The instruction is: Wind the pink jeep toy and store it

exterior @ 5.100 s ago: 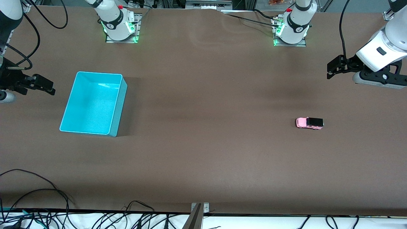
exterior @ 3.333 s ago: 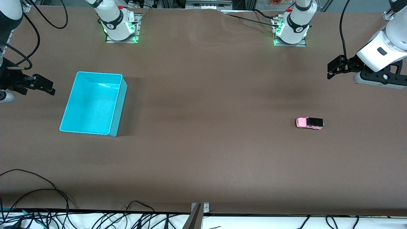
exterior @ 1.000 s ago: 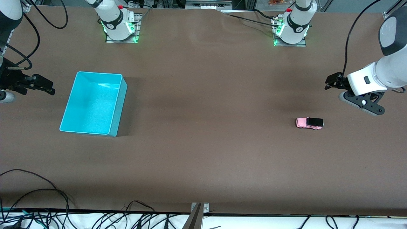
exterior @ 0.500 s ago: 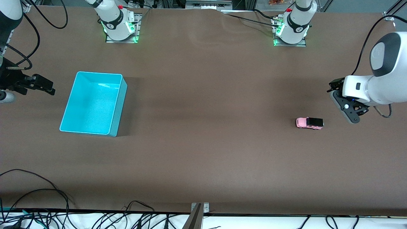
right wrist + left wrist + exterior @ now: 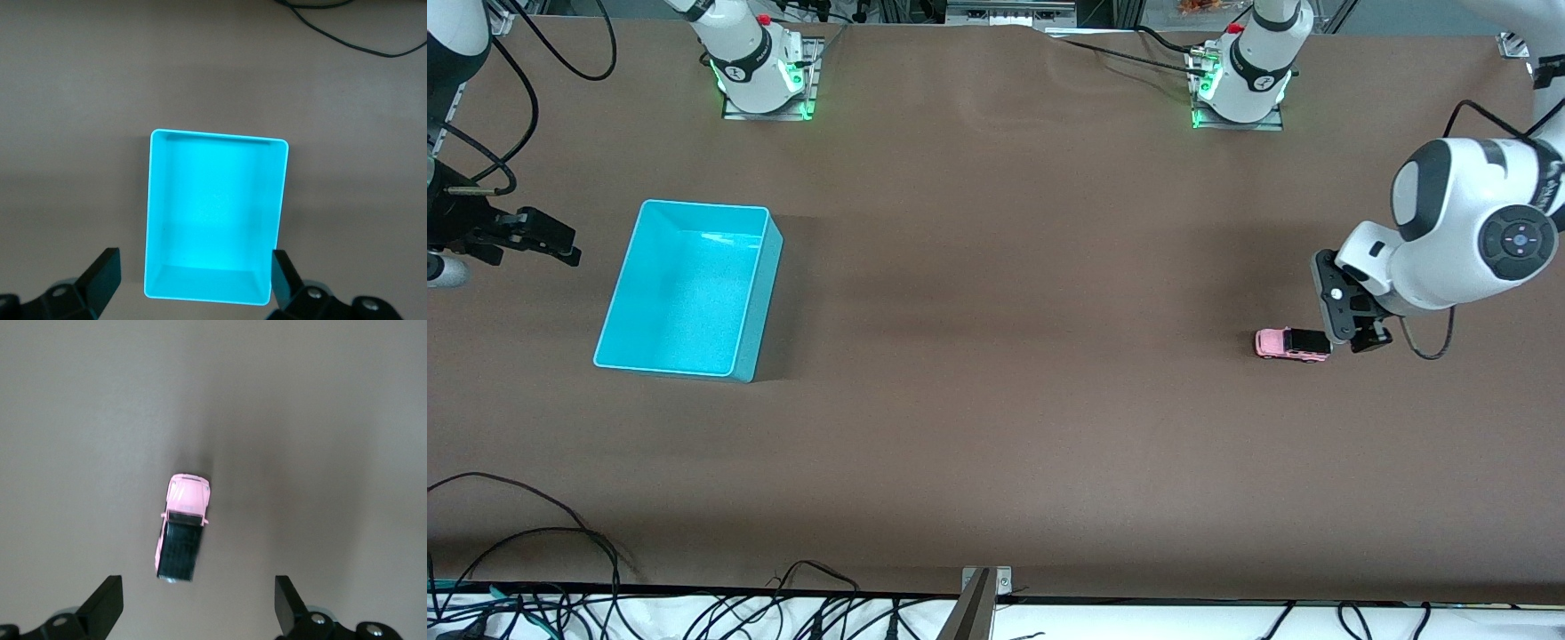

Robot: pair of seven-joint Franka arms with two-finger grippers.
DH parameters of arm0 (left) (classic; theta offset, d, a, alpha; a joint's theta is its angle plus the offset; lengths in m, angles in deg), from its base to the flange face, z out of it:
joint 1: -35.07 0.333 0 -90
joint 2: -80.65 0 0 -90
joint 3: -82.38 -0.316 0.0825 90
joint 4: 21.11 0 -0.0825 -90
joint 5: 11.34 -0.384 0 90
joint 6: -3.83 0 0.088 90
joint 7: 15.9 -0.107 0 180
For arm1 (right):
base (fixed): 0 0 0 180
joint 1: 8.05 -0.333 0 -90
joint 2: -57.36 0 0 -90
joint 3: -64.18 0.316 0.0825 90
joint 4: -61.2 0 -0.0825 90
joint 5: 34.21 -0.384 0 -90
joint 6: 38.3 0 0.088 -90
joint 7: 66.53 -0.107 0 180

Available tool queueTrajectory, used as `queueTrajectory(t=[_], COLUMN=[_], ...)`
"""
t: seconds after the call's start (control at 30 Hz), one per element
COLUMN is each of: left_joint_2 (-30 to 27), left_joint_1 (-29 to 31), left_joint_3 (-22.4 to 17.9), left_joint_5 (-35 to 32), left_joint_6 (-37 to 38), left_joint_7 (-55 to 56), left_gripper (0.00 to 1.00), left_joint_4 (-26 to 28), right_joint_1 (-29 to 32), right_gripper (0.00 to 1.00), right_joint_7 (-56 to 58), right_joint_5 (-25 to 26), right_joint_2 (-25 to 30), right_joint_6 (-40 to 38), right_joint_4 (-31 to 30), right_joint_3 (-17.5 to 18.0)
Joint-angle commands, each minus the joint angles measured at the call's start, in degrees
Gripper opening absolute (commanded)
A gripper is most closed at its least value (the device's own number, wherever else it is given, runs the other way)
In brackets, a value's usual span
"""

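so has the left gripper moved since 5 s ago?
Yes. The left gripper has come down from near the table's end, but is still well above the pink jeep toy, which lies where it was. It is open.

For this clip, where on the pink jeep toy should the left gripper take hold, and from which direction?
Probably across the long flanks of the pink jeep toy, coming straight down. It sits upright on its wheels on the table, narrow enough for the open left gripper above it.

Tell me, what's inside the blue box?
Nothing shows inside the turquoise bin: both views show only its bare floor. The pink jeep toy sits on the table toward the left arm's end, below the left gripper, jaws open.
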Motion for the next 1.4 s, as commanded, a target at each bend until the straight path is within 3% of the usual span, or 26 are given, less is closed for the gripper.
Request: queueTrajectory(t=[0.0,0.23,0.47,1.0,1.17,1.27,1.37], left_joint_2=[0.6,6.6,11.2,13.0,13.2,13.2,13.2], left_joint_1=[0.2,0.8,4.0,4.7,4.8,4.8,5.0], left_joint_3=[0.4,0.3,0.4,1.9,1.9,1.9,1.9], left_joint_5=[-2.9,-8.3,-8.8,-8.3,-8.3,-8.3,-8.3], left_joint_6=[-7.4,-15.8,-21.0,-24.2,-24.6,-24.6,-24.6], left_joint_7=[-5.5,-6.0,-7.0,-7.6,-7.6,-7.7,-7.6], left_gripper=[1.00,1.00,1.00,1.00,0.78,0.73,0.53], left_joint_4=[4.9,4.9,5.3,7.0,7.3,7.3,7.3], right_joint_1=[0.4,0.4,0.4,0.4,0.4,0.4,0.4], right_gripper=[1.00,1.00,1.00,1.00,1.00,1.00,1.00], right_joint_7=[0.6,0.6,0.6,0.6,0.6,0.6,0.6], right_joint_5=[0.3,0.4,0.4,0.3,0.3,0.3,0.3], right_joint_2=[-0.1,-0.1,-0.1,-0.1,-0.1,-0.1,-0.1], right_joint_6=[-0.6,-0.6,-0.6,-0.6,-0.6,-0.6,-0.6], right_joint_4=[0.8,0.9,0.8,0.8,0.8,0.8,0.8], right_joint_3=[0.1,0.1,0.1,0.1,0.0,0.0,0.0])
